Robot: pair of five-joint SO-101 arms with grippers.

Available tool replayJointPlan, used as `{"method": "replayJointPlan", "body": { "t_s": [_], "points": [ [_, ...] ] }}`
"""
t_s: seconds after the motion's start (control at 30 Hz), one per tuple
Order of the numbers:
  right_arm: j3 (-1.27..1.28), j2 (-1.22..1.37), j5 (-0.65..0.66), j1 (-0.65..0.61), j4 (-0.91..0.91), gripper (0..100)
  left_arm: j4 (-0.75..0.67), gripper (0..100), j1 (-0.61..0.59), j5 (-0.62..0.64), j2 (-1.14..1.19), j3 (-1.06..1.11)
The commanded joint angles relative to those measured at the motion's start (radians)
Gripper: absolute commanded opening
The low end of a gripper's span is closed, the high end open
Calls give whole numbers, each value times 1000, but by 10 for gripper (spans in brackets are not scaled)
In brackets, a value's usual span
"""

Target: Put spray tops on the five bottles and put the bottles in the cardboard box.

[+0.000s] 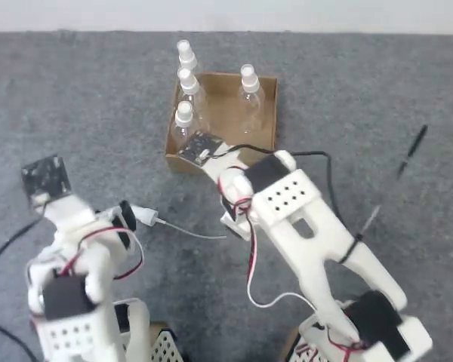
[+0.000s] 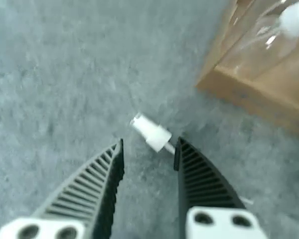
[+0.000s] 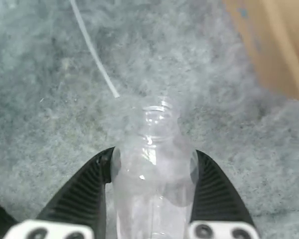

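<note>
- Clear bottle (image 3: 162, 124), likely light and slippery: our right end effector (image 3: 154, 155) is clamping its body.
- Our left end effector (image 2: 150, 143) is gaping by the spray top (image 2: 150, 130); we are favouring its collar.

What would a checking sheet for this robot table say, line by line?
Surface: grey carpet.
Job's things: four capped bottles upright in or at the cardboard box; one uncapped bottle; loose spray top on the carpet.
Clutter: dark pen-like stick.
Grippers: left gripper open around the spray top; right gripper shut on the uncapped bottle.
Cables: black cable; red and white wires on the arms.
Surroundings: pale wall.
</note>
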Motion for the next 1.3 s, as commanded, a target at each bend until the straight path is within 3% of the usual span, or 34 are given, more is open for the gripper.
{"method": "replayJointPlan", "body": {
  "t_s": [0.0, 0.6, 0.97, 1.27],
  "points": [
    [-5, -108, -5, 28, -28, 80, -2, 152, 6, 8, 121, -74],
    [21, -242, -12, 186, -101, 80, -275, 152, 6, 69, 588, -22],
    [21, -232, -12, 186, -101, 80, -525, 152, 6, 213, 876, -25],
    [54, -232, -11, 185, -148, 80, -554, 152, 28, 304, 918, -45]
  ]
}}
